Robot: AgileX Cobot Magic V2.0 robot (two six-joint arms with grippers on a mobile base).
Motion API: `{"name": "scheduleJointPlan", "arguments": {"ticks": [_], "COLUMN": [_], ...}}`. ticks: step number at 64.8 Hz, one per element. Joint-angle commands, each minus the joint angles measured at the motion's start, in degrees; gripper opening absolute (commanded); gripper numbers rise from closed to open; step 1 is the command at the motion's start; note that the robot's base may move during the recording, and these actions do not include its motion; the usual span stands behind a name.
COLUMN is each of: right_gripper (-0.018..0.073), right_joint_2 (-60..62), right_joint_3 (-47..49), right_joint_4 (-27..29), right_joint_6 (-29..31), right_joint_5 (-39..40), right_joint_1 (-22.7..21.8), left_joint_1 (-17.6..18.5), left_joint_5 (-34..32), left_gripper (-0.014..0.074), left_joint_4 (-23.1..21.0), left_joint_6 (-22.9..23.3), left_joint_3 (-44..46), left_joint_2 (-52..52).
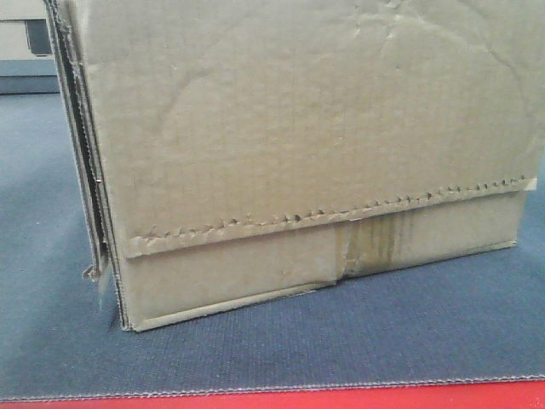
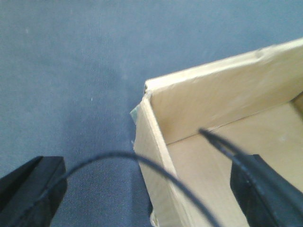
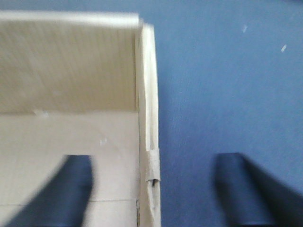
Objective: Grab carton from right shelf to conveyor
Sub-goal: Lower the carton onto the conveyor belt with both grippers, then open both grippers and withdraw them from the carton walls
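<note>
The carton (image 1: 298, 145), brown, creased and open-topped, with a serrated tape strip, stands on the dark blue-grey conveyor (image 1: 358, 341). In the left wrist view my left gripper (image 2: 149, 189) is open and straddles the carton's (image 2: 222, 109) side wall near a corner. One finger (image 2: 31, 189) is outside over the belt and the other is inside the box. My right gripper (image 3: 154, 189) is also open astride the carton's (image 3: 66, 71) opposite wall. Its left finger (image 3: 61, 189) is inside and its right finger outside, and neither touches the cardboard. The shelf is out of view.
A red strip (image 1: 341, 399) runs along the belt's near edge. A black cable (image 2: 118, 158) loops across the left wrist view. Grey and beige equipment (image 1: 25, 51) shows at the far left behind the carton. Belt surface (image 3: 227, 85) extends to the carton's right.
</note>
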State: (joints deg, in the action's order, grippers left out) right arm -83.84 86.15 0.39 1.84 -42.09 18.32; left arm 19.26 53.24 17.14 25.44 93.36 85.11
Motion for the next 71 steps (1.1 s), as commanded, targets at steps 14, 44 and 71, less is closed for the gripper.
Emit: {"name": "scheduleJointPlan", "arguments": {"ticks": [14,44,71], "right_gripper": [-0.0072,-0.0067,-0.0067], "right_joint_2": [9.3,29.3,57.2], "right_joint_3": [-0.1,-29.4,-58.4], "right_joint_4": [-1.0,-0.9,-0.9], "right_joint_6": [-2.8,-3.3,-3.3], "right_joint_5": [-2.1,10.0,27.5], "right_joint_1": [-2.5,-7.6,-7.6], "left_joint_1": [-0.3,-0.3,-0.3], "left_joint_5": [1.7,-19.0,-32.1], "left_gripper": [0.0128,-0.0011,-0.0011], "left_joint_4": [0.7,8.3,9.0], "left_joint_6": [-3.0,3.4,3.4], "left_joint_3": [-4.0,-39.5,-62.2], "left_joint_2": [-11.6,-40.7,-61.8]}}
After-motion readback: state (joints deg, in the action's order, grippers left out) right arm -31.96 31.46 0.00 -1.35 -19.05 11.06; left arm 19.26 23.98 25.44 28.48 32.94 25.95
